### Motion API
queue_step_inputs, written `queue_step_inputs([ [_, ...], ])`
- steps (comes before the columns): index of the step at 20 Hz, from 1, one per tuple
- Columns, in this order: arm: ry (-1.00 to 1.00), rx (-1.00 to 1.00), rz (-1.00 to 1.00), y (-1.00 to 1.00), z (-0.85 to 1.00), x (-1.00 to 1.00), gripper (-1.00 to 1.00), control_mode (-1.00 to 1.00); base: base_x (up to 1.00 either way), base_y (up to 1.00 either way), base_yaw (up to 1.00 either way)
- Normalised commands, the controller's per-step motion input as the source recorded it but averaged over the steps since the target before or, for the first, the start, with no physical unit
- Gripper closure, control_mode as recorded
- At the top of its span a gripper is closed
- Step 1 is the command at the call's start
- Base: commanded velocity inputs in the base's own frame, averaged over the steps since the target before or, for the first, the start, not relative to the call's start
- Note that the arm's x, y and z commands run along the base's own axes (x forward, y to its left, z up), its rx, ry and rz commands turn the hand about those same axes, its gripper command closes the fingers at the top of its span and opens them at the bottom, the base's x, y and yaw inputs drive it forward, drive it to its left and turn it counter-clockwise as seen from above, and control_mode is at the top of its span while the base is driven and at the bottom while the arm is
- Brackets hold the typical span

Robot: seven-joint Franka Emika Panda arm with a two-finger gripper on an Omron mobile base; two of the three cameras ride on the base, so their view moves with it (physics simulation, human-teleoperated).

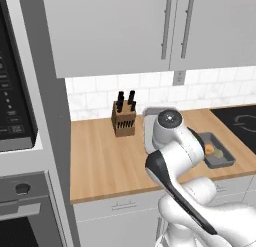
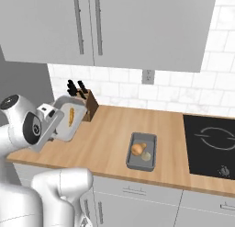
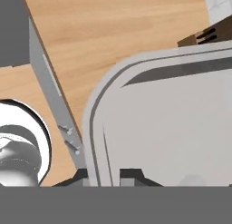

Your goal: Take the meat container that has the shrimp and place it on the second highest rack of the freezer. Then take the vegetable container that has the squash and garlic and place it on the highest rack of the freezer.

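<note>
My gripper (image 2: 58, 127) is shut on the rim of the meat container (image 2: 69, 115), a light grey tray held tilted above the left part of the counter. An orange shrimp (image 2: 71, 116) lies inside it. In the hand view the tray's rim (image 3: 97, 123) runs between my dark fingertips (image 3: 131, 175). From the left base view my arm hides most of the meat container (image 1: 148, 131). The vegetable container (image 2: 142, 151), a darker grey tray with squash (image 2: 137, 149) and garlic (image 2: 146, 156), rests on the counter to the right. The freezer and its racks are out of view.
A wooden knife block (image 2: 88, 103) stands at the backsplash just behind the held tray. A black cooktop (image 2: 212, 145) is set into the wooden counter (image 2: 105, 143) at the right. The black-glass wall oven (image 1: 15, 116) rises on the left. Upper cabinets (image 2: 114, 24) hang overhead.
</note>
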Motion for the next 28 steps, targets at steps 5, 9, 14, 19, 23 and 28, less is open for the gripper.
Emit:
queue_step_inputs([
  [5, 0.01, 0.0, 0.0, -0.56, 0.1, 0.0, 1.0, -1.0, 0.0, 0.0, 0.0],
  [9, 0.0, 0.0, 0.0, -0.03, -0.02, 0.0, 1.0, -1.0, 0.0, 0.0, 0.0],
  [14, 0.0, -0.02, 0.0, 0.03, -0.06, -0.08, 1.0, 1.0, -0.4, 0.02, 0.0],
  [19, 0.0, 0.0, 0.0, 0.0, 0.0, 0.0, 1.0, 1.0, -1.0, 0.44, 0.0],
  [23, 0.0, 0.0, 0.0, 0.0, 0.0, 0.0, 1.0, 1.0, -0.99, 0.93, 0.0],
  [28, 0.0, 0.0, 0.0, 0.0, 0.0, 0.0, 1.0, 1.0, -0.93, 0.8, -0.02],
])
